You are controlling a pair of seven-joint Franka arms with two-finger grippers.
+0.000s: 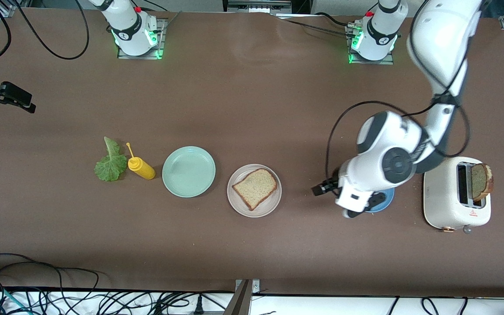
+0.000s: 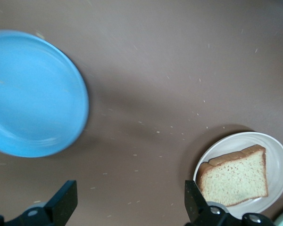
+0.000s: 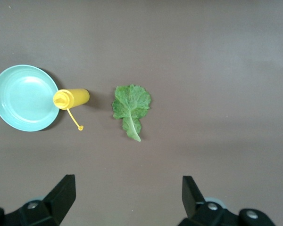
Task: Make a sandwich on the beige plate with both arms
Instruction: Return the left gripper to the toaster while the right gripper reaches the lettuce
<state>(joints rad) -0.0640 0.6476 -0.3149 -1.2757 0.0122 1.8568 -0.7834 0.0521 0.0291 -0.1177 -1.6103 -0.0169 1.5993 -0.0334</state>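
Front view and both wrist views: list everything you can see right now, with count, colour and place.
Round cream-beige plate: one, mid-table, nearest the front camera of the plates.
Pale bread slice with brown crust: one, lying on the beige plate.
Brown bread slice: one, standing in the toaster slot.
White two-slot toaster: one, at the left arm's end.
Round mint-green plate: one, beside the beige plate.
Yellow squeeze bottle: one, lying beside the mint plate.
Ruffled green lettuce leaf: one, beside the bottle.
Round blue plate: one, under the left arm.
Left tool: black, open, over bare table between blue and beige plates.
Right tool: black, open, over bare table near the lettuce.
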